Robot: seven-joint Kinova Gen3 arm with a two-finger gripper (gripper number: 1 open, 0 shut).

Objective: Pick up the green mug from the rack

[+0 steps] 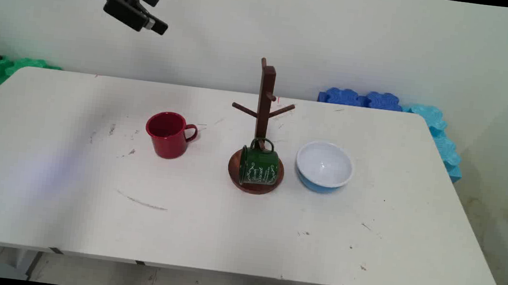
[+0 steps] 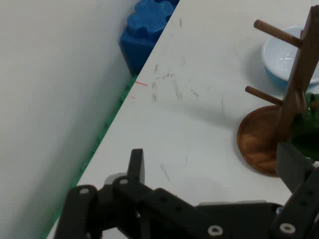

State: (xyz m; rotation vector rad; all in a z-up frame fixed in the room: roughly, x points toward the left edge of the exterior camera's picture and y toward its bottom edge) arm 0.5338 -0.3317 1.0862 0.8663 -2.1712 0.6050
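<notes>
The black two-finger gripper (image 1: 152,11) hangs high at the upper left, well above the white table (image 1: 225,234) and against the wall; its jaws are spread apart and hold nothing, as the hand view confirms, where the two fingers (image 2: 135,167) stand wide of each other. Nearest below it, though well apart, a red mug (image 1: 169,135) stands upright with its handle to the right. Right of the mug, a wooden mug tree (image 1: 264,115) rises from a round base. A green mug (image 1: 259,165) with white lettering hangs by its handle from a low peg above that base. Just right of the base sits a blue bowl (image 1: 324,165) with a white interior. Blue foam blocks (image 1: 362,98) line the table's far right edge; green ones (image 1: 7,67) sit at far left.
</notes>
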